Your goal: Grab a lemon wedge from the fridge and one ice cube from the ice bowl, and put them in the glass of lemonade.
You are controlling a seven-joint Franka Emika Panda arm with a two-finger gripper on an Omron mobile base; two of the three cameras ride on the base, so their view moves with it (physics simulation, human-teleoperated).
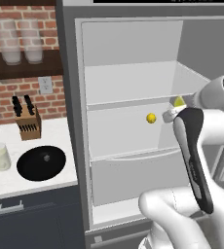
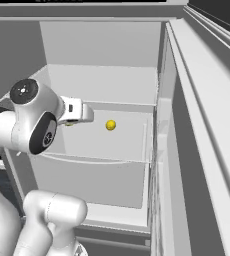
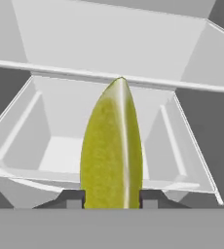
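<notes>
The fingers [image 3: 112,198] are clenched on the lemon wedge [image 3: 113,151]: in the hand view the wedge stands between the two dark tips, its pointed end directed away from them toward the white inside of the fridge [image 1: 133,78]. In the left base view the wedge [image 1: 179,102] shows as a small yellow spot at the end of the arm, inside the open fridge, above the middle shelf. A small round yellow ball [image 1: 151,117] lies on that shelf, near the fingers but apart from them; it is not part of the task.

The step in hand seems to be carrying the wedge out of the fridge. To do it well, I think the grip should stay firm and the hand should pull straight back, clear of the shelf edges and the door frame, because a knock could make the thin wedge slip. After that the arm must travel far, since the glass of lemonade [image 1: 0,156] stands well apart from the fingers on the desk [image 1: 60,131], beside the ice bowl [image 1: 41,163].
</notes>
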